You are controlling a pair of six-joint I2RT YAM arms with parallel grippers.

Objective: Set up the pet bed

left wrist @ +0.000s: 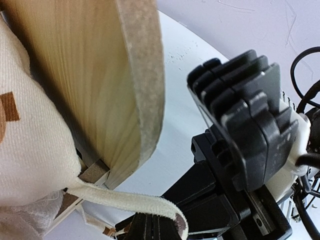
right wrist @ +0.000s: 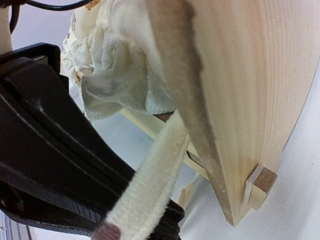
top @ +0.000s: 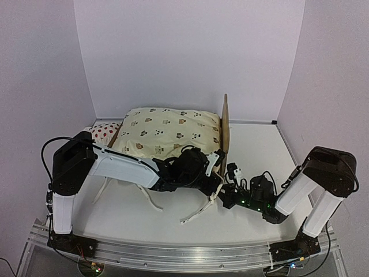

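Observation:
The pet bed stands mid-table with its plywood headboard upright on the right, seen close up in both wrist views. A cream animal-print cover fills the bed. From the bed's corner under the headboard a cream strap runs out to both grippers. My left gripper is shut, and the strap lies across its fingers. My right gripper is shut on the strap near its brown tip. Its black body looms beside the left one.
A white pillow with red strawberries lies against the bed's left end. More cream straps trail on the white table in front of the bed. Pale walls close in the table at the back and sides.

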